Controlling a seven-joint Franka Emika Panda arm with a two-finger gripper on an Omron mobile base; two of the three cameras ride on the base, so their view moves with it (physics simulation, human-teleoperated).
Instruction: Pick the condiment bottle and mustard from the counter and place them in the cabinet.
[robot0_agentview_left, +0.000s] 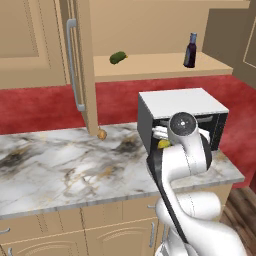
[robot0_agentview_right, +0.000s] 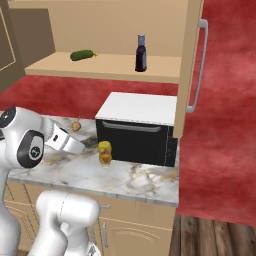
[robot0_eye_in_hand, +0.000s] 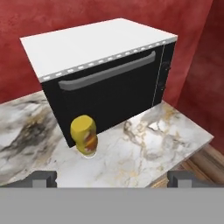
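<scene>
- Nearest, at the bottom of the hand view, the gripper (robot0_eye_in_hand: 112, 178) shows its two dark fingertips (robot0_eye_in_hand: 43, 177) far apart at the lower left and lower right; the jaws stand wide open and hold nothing.
- Just above them in that view the counter (robot0_eye_in_hand: 144, 148) spreads as a marble slab with brown veins. Its edge runs to the lower right, where a strip of wooden floor (robot0_eye_in_hand: 205, 164) appears.
- The mustard (robot0_eye_in_hand: 84, 135) stands on the counter in the lower left centre of the hand view, just in front of the microwave (robot0_eye_in_hand: 109, 87), near its left lower corner. Whether it touches the black door I cannot tell.
- In the right base view the mustard (robot0_agentview_right: 105, 152) is in the middle of the frame, right of the white arm (robot0_agentview_right: 60, 140). In the left base view only a small yellow part of it (robot0_agentview_left: 163, 144) shows beside the arm; the rest is hidden.
- A small tan round thing (robot0_agentview_right: 76, 126) lies on the counter behind the arm; what it is I cannot make out.
- The wall (robot0_agentview_right: 215, 100) behind is dark red.
- Farthest, in the upper part of both base views, the cabinet (robot0_agentview_right: 115, 67) stands open, a door (robot0_agentview_right: 192, 65) with a grey bar handle at the left in the left base view and at the right in the right base view.
- The condiment bottle (robot0_agentview_right: 141, 53) stands upright on the shelf, well apart from a green pickle-like thing (robot0_agentview_right: 82, 55) lying to its left.
- The top of the cabinet is cut off by the frame.
</scene>
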